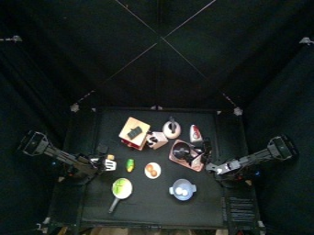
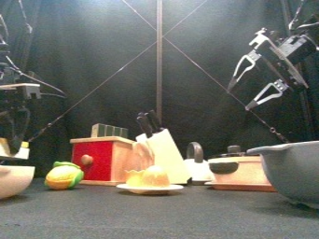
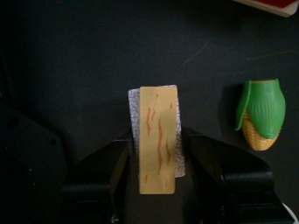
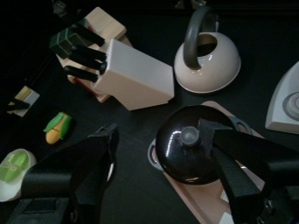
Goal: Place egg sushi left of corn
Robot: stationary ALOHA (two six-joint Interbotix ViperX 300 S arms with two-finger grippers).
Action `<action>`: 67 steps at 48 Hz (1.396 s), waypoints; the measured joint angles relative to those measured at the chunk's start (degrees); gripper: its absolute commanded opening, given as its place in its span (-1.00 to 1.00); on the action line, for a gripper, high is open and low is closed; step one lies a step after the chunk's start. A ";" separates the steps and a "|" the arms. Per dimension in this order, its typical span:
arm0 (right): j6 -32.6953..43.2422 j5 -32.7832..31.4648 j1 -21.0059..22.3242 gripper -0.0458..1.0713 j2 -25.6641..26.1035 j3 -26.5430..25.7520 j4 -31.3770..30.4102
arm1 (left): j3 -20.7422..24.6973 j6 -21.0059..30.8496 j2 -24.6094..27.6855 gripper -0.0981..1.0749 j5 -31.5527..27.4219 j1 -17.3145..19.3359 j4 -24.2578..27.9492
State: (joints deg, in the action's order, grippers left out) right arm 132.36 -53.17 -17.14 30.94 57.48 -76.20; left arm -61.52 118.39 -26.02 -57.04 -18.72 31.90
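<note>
Two left claw (image 3: 156, 166) jaws flank egg sushi (image 3: 156, 136), corn (image 3: 263, 114) beside.

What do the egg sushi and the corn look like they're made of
The egg sushi, between the left tool's jaws, looks like painted wood: matte tan top with grain-like streaks on a speckled white base. The corn looks like moulded plastic: smooth ribs with a slight sheen.
</note>
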 measured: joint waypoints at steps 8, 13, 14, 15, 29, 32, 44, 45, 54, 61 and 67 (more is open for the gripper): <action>0.26 1.76 1.05 0.89 -1.93 -1.05 -0.26 | -1.93 0.00 0.00 0.17 2.29 2.29 0.97; 0.53 2.11 2.11 0.89 -3.52 -1.85 -0.35 | -3.25 0.00 0.00 0.17 5.62 4.31 1.32; 0.53 2.20 2.29 0.89 -3.78 -2.02 -0.35 | -3.60 0.00 0.00 0.18 6.33 4.57 1.41; 0.44 2.20 2.37 0.89 -4.04 -2.20 -0.35 | -3.78 0.00 -0.09 0.18 7.03 4.92 1.41; 0.00 2.81 3.43 0.89 -4.83 -3.08 -0.44 | -4.39 0.09 0.35 0.19 11.51 5.89 3.34; 0.00 3.25 3.60 0.89 -5.10 -3.08 -0.35 | -4.48 0.18 0.35 0.23 11.95 6.15 3.78; 0.09 4.92 4.75 0.89 -6.42 -3.08 -0.44 | -4.39 0.09 0.44 0.51 14.24 6.33 4.92; 0.09 5.01 4.83 0.89 -6.59 -3.08 -0.44 | -4.48 0.09 0.35 0.53 14.33 6.33 4.92; 0.09 6.42 5.27 0.89 -7.82 -3.08 -0.53 | -4.48 0.00 0.44 0.61 14.41 6.33 5.10; 0.09 7.03 5.71 0.89 -8.09 -3.08 -0.53 | -4.31 0.00 0.44 0.61 14.41 6.33 5.10; 0.00 7.12 5.89 0.89 -8.09 -3.08 -0.79 | -4.39 0.00 0.44 0.61 14.41 6.33 5.10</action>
State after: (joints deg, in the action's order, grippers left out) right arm 132.36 -46.05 -11.25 22.85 54.40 -76.99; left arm -65.92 118.39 -25.58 -42.63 -12.39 37.00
